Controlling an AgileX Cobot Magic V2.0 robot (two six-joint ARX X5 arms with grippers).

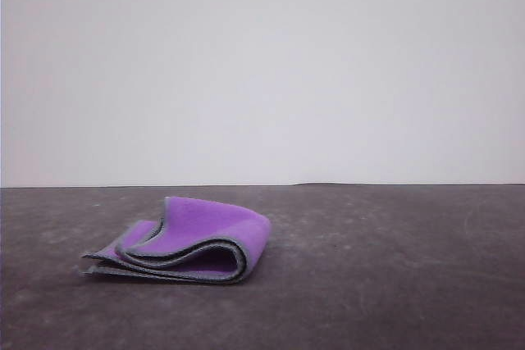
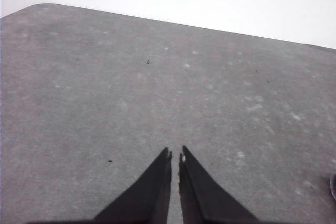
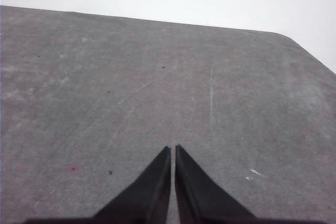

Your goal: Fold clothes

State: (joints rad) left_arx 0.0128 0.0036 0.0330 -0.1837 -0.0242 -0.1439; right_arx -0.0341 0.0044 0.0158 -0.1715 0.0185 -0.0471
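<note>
One cloth (image 1: 193,239) lies folded on the dark grey table (image 1: 394,268), left of centre in the front view, purple face outward, its grey-edged layers stacked with the rounded fold to the right. Neither claw touches it. In the left wrist view the left claw (image 2: 175,156) hangs over bare table with its two tips nearly together. The right claw (image 3: 172,149) does likewise, its two fingers closed to a thin slit, pointing forward across the table.

Cloth (image 1: 215,231) bright purple, grey stitched edging — table (image 1: 394,268) dark grey, scuffed — wall (image 1: 262,63) white.
</note>
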